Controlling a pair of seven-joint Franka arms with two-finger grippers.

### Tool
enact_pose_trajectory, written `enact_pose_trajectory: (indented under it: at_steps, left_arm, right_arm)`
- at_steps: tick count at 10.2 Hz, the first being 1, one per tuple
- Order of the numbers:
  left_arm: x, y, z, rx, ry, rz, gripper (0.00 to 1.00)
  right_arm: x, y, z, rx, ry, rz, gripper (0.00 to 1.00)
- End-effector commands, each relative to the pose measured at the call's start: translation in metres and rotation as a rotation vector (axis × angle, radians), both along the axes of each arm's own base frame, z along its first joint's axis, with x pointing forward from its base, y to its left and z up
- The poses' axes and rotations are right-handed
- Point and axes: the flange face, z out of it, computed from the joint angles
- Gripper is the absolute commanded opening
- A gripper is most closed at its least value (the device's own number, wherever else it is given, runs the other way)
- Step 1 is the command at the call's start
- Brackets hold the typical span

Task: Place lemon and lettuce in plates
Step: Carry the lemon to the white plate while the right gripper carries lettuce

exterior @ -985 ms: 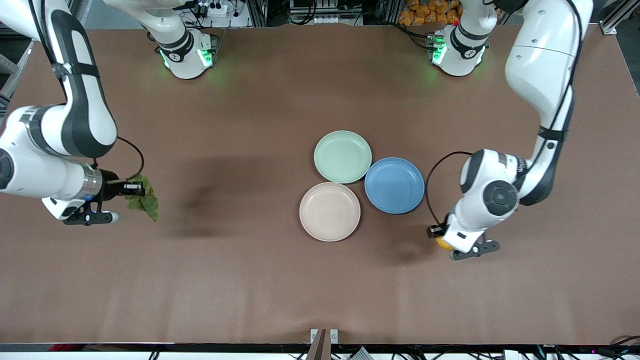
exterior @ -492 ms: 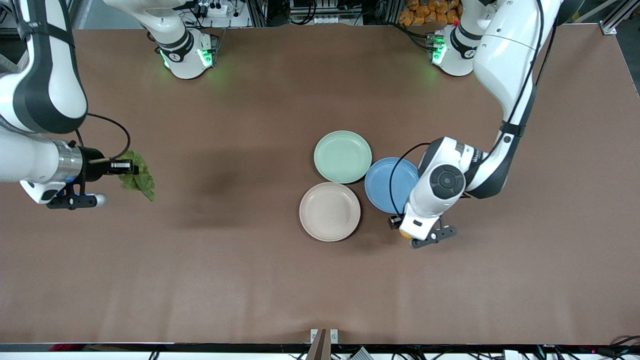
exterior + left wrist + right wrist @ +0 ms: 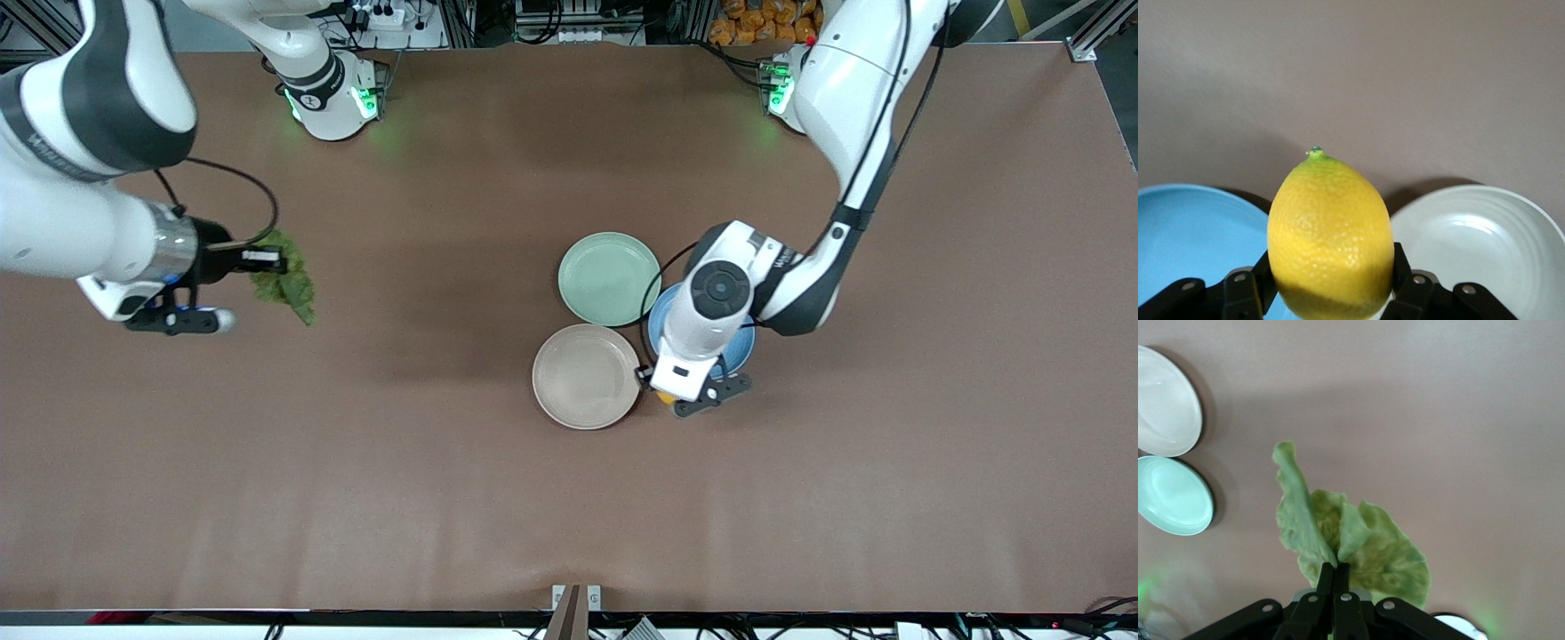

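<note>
My left gripper [image 3: 662, 396] is shut on the lemon [image 3: 1331, 233], a bright yellow oval with a small green tip. It hangs over the gap between the cream plate [image 3: 586, 376] and the blue plate [image 3: 743, 343]. From the front only a yellow sliver of the lemon [image 3: 665, 401] shows under the hand. The mint green plate [image 3: 609, 278] lies just farther from the camera, touching both. My right gripper [image 3: 267, 260] is shut on the crinkled green lettuce [image 3: 292, 286], which hangs over bare table toward the right arm's end. In the right wrist view the lettuce [image 3: 1351, 540] fans out from the closed fingertips.
The three plates sit clustered mid-table, and the left arm's wrist covers much of the blue one. The left wrist view has the blue plate [image 3: 1191, 233] and the cream plate [image 3: 1471, 240] on either side of the lemon. Brown table surface [image 3: 444, 498] surrounds them.
The left arm has swung the lemon from the left arm's end of the table to the edge of the plates. The right arm has lifted the lettuce and shifted it a little toward the plates.
</note>
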Motion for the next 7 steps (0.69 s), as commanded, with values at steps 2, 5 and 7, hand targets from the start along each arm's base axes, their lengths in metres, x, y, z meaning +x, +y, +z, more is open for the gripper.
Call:
enact_pose_trajectory:
  at_steps: [2, 5, 7]
  left_arm:
    - [-0.033, -0.066, -0.029, -0.061, -0.054, 0.017, 0.0]
    - [-0.043, -0.08, -0.043, -0.061, -0.075, 0.02, 0.6]
    - [-0.046, -0.085, -0.037, -0.055, -0.091, -0.005, 1.0]
  right_arm:
    - [-0.023, 0.084, -0.002, -0.017, -0.007, -0.051, 0.0]
    - [-0.046, 0.152, -0.014, -0.019, -0.027, -0.103, 0.0]
    - [-0.066, 0.192, -0.01, -0.008, -0.044, -0.121, 0.0]
